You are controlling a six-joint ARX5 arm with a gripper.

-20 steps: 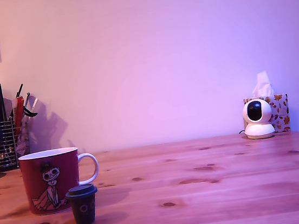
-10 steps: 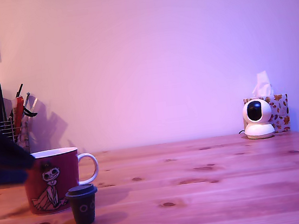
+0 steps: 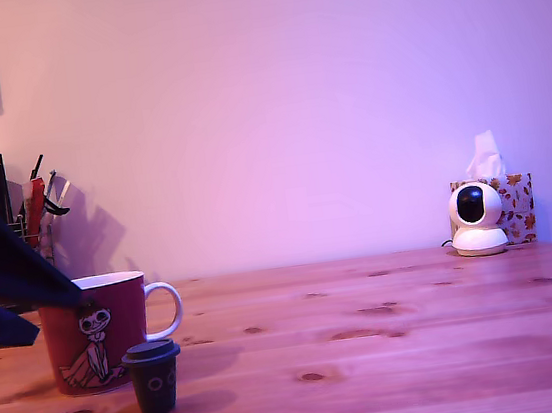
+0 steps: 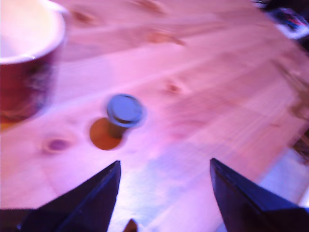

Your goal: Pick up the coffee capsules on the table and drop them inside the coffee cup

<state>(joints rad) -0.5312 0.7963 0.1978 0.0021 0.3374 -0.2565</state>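
Gripper closing in on the capsule

Dark two-fingered gripper (image 4: 164, 166) spread wide, empty; small dark lidded capsule (image 3: 154, 377) stands lower left, just before the red ceramic mug (image 3: 95, 332) — centre the fingers, then descend straight.

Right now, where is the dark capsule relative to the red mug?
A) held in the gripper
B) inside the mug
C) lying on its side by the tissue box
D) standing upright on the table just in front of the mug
D: the dark capsule stands upright on the table in front of the red mug, toward its handle side, while the gripper is open and empty above the table.
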